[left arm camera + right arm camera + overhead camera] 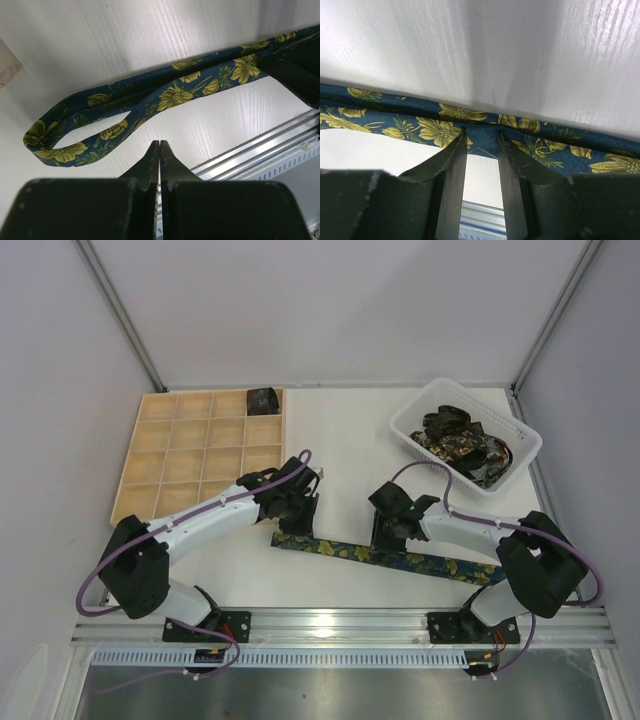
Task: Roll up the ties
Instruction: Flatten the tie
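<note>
A navy tie with yellow-green flowers lies stretched across the table's near side. In the left wrist view its left end is folded back into a flat loop. My left gripper hovers at that end, its jaws shut with nothing between them, a little short of the tie. My right gripper stands over the tie's middle. Its jaws are apart, and both fingertips rest on the near edge of the tie without pinching it.
A pale wooden grid tray sits at the back left, with one dark rolled tie in its far right cell. A white slotted basket at the back right holds several dark ties. A metal rail runs along the near edge.
</note>
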You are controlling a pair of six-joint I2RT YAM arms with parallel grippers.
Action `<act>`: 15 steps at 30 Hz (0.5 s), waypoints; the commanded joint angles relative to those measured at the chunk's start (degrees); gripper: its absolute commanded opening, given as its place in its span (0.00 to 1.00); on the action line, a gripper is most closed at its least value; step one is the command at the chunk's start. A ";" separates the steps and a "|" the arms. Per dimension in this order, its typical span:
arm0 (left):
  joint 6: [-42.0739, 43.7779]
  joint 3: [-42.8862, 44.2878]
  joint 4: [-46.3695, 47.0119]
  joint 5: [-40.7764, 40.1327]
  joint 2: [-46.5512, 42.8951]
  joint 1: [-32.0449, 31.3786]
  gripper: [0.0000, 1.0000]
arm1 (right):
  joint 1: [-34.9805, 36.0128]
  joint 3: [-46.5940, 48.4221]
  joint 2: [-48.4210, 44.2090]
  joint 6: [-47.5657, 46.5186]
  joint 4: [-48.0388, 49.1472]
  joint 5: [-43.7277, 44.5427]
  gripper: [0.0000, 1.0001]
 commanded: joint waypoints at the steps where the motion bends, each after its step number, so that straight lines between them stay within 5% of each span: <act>1: -0.26 -0.71 1.00 -3.46 -0.12 -0.02 0.01 | -0.86 -3.56 1.76 -4.03 -2.56 -1.91 0.37; 15: 4.22 -3.96 2.67 -12.77 6.12 5.25 0.00 | -2.09 -4.61 1.23 -6.76 -2.30 -3.93 0.37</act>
